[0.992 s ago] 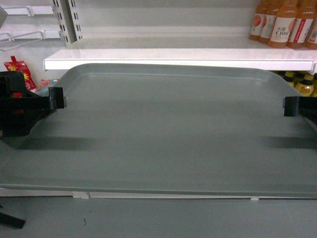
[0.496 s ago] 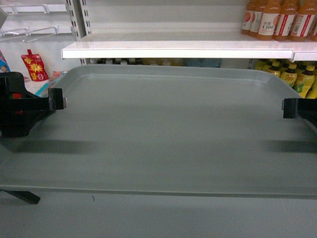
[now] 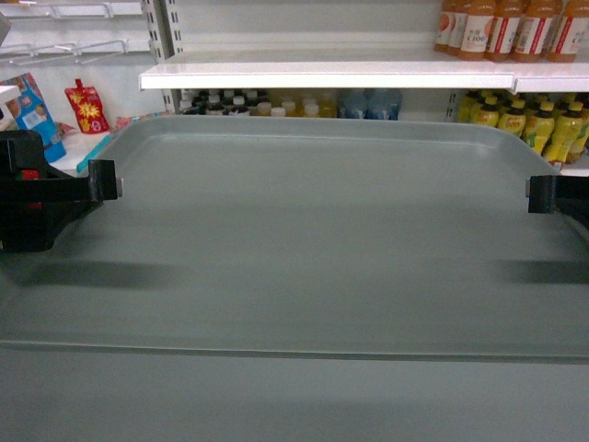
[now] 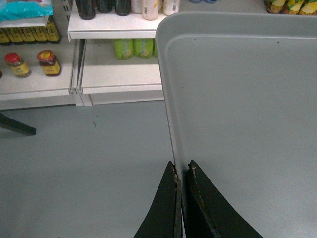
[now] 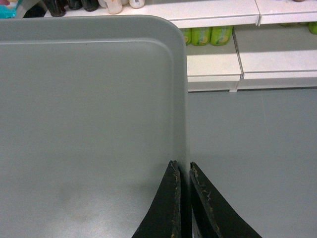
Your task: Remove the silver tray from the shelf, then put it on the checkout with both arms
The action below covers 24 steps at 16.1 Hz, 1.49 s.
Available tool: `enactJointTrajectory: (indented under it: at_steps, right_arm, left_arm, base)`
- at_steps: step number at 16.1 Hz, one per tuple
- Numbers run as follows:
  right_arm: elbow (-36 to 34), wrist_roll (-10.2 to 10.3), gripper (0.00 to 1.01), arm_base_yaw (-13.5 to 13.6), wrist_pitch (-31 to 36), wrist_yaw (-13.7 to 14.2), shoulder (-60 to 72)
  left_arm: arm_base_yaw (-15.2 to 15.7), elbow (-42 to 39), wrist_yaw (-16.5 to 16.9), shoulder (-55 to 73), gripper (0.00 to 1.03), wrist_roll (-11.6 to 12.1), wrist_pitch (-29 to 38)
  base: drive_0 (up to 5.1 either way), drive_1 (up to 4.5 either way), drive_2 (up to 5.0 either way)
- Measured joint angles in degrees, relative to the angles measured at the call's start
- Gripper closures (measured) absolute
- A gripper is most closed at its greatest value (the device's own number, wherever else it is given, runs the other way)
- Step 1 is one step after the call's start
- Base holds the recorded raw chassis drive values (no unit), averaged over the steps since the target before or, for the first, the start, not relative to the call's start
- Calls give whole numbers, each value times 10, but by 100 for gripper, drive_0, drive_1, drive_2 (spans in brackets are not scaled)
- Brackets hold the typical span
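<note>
The silver tray (image 3: 313, 239) hangs level in the air in front of the shelf (image 3: 331, 75), filling most of the head view. My left gripper (image 3: 109, 180) is shut on the tray's left rim (image 4: 173, 129). At the opposite side my right gripper (image 3: 537, 195) is shut on the right rim (image 5: 184, 124). In each wrist view the two black fingers pinch the thin rim between them, left (image 4: 181, 171) and right (image 5: 182, 171). Grey floor shows under the tray. The checkout is out of view.
Orange drink bottles (image 3: 502, 29) stand on the upper shelf board. Yellow bottles (image 3: 525, 124) and small dark bottles (image 3: 239, 101) fill the board below. Snack pouches (image 3: 83, 103) stand at the left. Low shelves hold green bottles (image 4: 131, 48) and jars (image 4: 29, 63). Grey floor (image 4: 84, 168) lies below.
The shelves have drifted up and back in the head view and more lower-shelf bottles show. The tray stays held level between both grippers; a black leg at lower left has left the view.
</note>
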Motion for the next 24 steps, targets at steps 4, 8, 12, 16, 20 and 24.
enactJointTrajectory:
  at_steps: [4, 8, 12, 16, 20, 24]
  right_arm:
    - [0, 0, 99, -1, -4, 0, 0]
    - [0, 0, 99, -1, -1, -1, 0]
    - [0, 0, 99, -1, -1, -1, 0]
    - [0, 0, 99, -1, -2, -1, 0]
    - [0, 0, 99, -1, -4, -1, 0]
    - [0, 0, 99, -1, -5, -1, 0]
  left_arm:
    - [-1, 0, 0, 0, 100, 0, 0]
    - [0, 1, 2, 0, 100, 0, -1]
    - [0, 1, 1, 0, 100, 0, 1]
    - [0, 1, 1, 0, 100, 0, 0]
    - [0, 1, 1, 0, 100, 0, -2]
    - [0, 1, 1, 0, 100, 0, -2]
  base:
    - [8, -422, 438]
    - [5, -425, 435]
    - [9, -421, 439]
    - [6, -424, 437]
    - [2, -429, 432]
    - [6, -424, 436]
